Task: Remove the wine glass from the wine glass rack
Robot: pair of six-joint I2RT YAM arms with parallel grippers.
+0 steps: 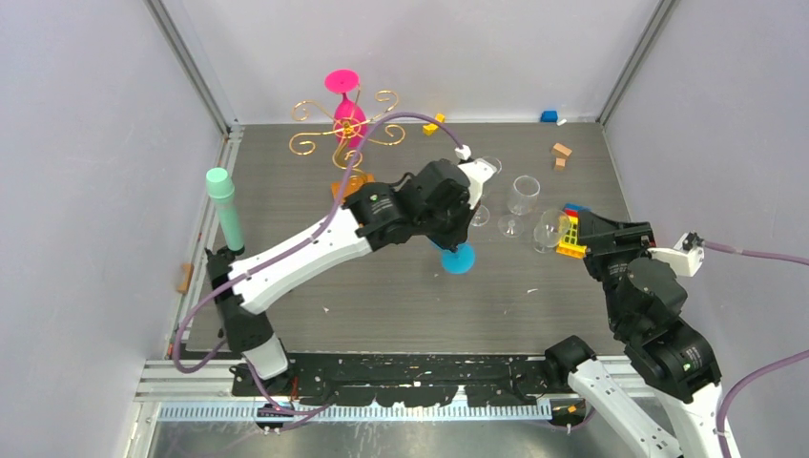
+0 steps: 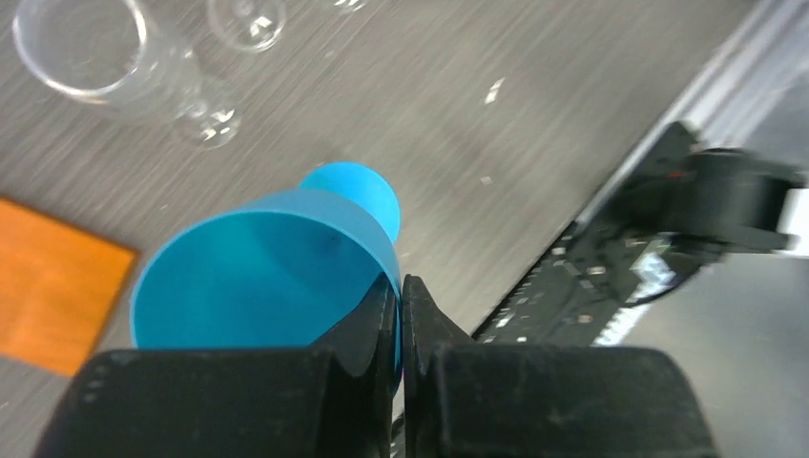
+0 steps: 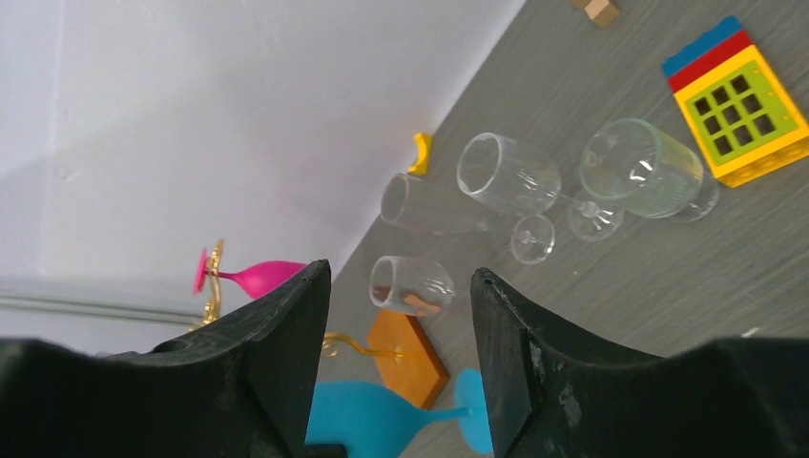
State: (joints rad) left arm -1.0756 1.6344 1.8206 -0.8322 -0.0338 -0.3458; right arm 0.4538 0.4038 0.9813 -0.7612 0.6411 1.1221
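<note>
Clear glasses (image 1: 523,195) near blue wine glass (image 2: 258,277)

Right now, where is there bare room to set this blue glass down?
Bare tabletop lies in front, between the blue wine glass and the near edge. Crowded: the clear glasses and toy block at right, the wine glass rack at back left.

The wine glass rack (image 1: 307,143) is thin gold wire, shiny like polished metal, on a matt orange wooden base (image 2: 57,286). The pink glass (image 1: 349,116) on the rack looks like glossy plastic. The blue wine glass (image 2: 258,277) near the rack is smooth satin plastic, and the clear glasses (image 1: 523,195) beyond are shiny and transparent. The table (image 1: 382,296) under the rack has a matt grey wood grain.
</note>
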